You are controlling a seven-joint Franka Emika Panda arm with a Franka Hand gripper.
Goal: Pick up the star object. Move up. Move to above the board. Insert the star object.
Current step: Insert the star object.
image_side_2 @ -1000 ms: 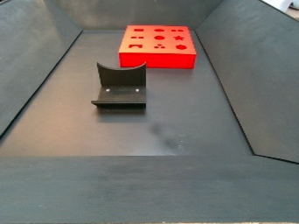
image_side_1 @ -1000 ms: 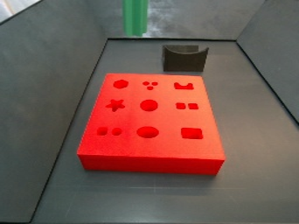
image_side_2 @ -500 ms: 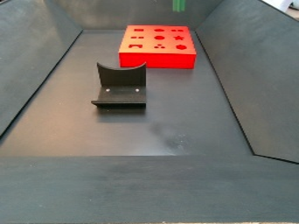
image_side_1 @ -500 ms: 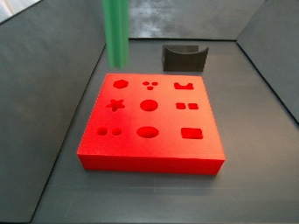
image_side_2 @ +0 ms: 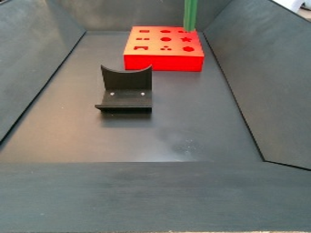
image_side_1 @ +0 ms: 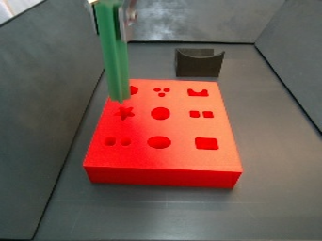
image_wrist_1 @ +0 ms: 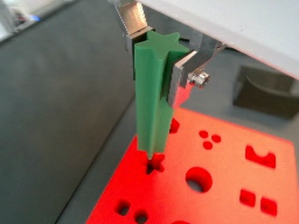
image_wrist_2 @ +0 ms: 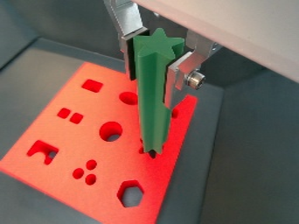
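- Gripper [image_wrist_1: 162, 54] above the board [image_side_1: 161, 168], 2 silver fingers [image_wrist_2: 184, 68] pinching the star object [image_wrist_1: 152, 96].
- Long bright green rod, star-shaped section, upright, tip just over the star hole [image_side_1: 124, 113].

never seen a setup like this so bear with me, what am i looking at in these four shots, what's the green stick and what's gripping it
It is a robot arm working inside a dark grey tray. Two pictures come from cameras on its wrist, looking down past the gripper; two come from cameras fixed beside the tray. The gripper's silver fingers are shut on the star object, a long green rod with a star-shaped end, held upright. Below it lies the board, a flat red block with shaped holes. In both wrist views the rod's lower end hangs at the star hole. The dark grey U-shaped holder stands on the floor apart from the board.
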